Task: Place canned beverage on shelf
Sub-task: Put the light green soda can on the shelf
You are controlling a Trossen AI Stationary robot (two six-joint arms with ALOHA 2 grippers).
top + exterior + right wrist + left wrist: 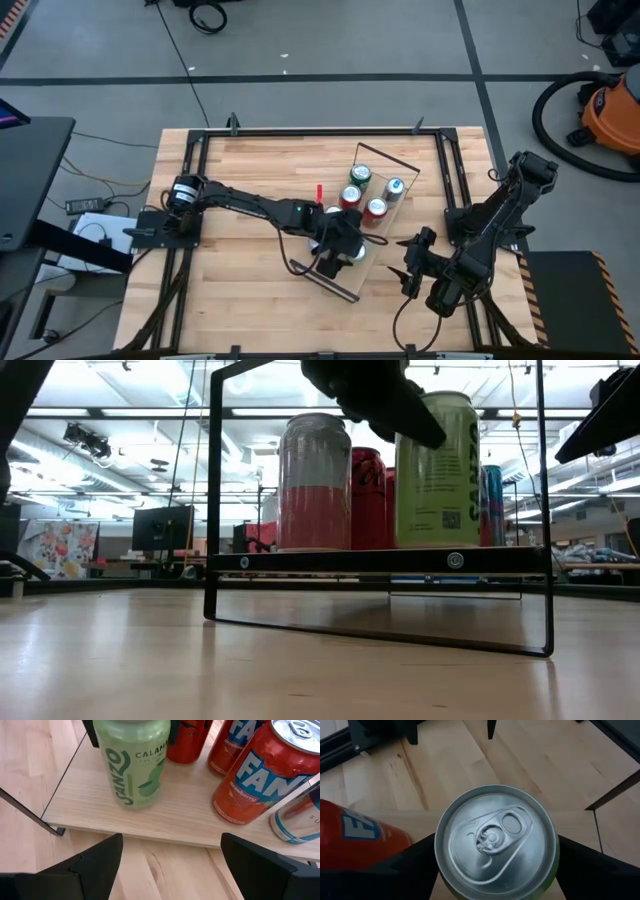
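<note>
Cans stand in a group on the shelf [372, 228], a light-wood plank with thin black wire frames at its short ends, lying slantwise on the wooden table [250, 180]. From my overhead camera I count a green-topped can [359, 176], a blue-and-white can [394, 188] and two red cans [351, 197] clustered toward the far end of the plank.

My left gripper [338, 252] reaches in over the near end of the shelf. Its wrist camera looks straight down on the silver lid of a light green can [496, 842], with one dark finger [415, 867] on each side of it. The can stands upright on the plank. I cannot tell whether the fingers touch its wall or stand just off it. A red can [355, 840] sits just beside it.

At table height, the green can [438, 470] rests on the shelf near one wire frame, next to a silver-and-pink can [314, 482], with the left gripper dark above its top.

My right gripper [418, 262] waits beside the shelf, fingers [95, 862] spread wide, its camera facing the green can [132, 762] and the red cans [257, 775].
</note>
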